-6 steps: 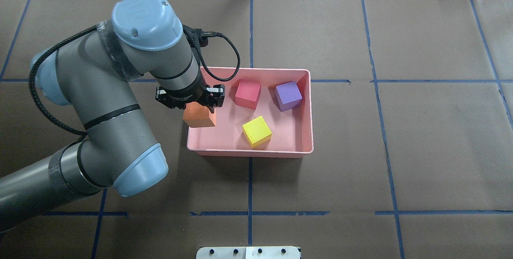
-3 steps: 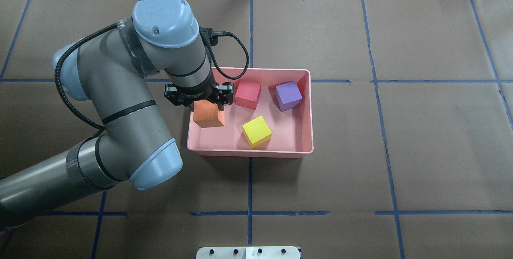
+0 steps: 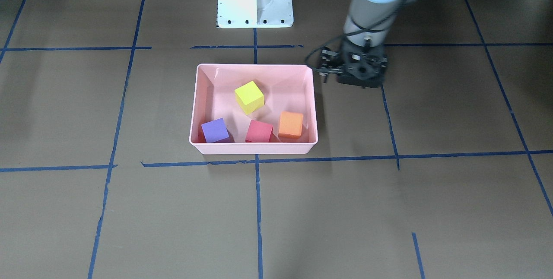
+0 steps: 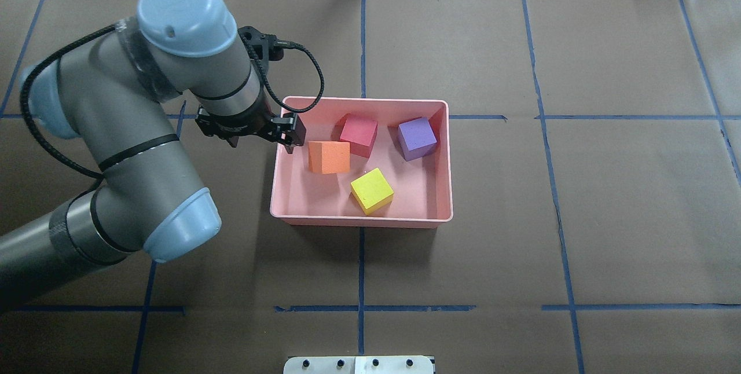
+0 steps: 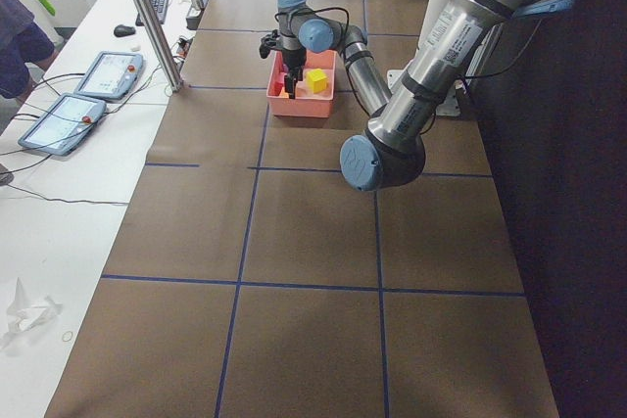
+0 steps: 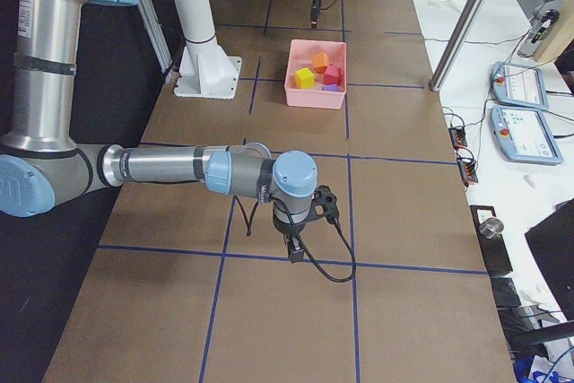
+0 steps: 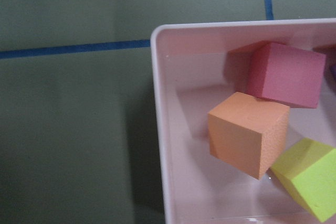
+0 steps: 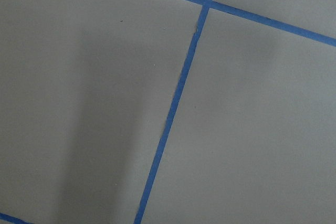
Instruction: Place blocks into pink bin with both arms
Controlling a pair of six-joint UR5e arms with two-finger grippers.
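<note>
Your left gripper [image 4: 259, 132] jaws spread and empty, just outside the pink bin [image 4: 359, 222], orange block [image 4: 329, 157] inside it touching red-pink block [image 4: 359, 134], purple block [image 4: 417, 138] and yellow-green block [image 4: 371, 190] near, your right gripper [image 6: 294, 252] well apart, jaws impossible to judge.

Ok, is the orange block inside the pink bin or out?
Inside. The orange block sits on the floor of the pink bin, beside the red-pink block, apart from the left gripper.
</note>
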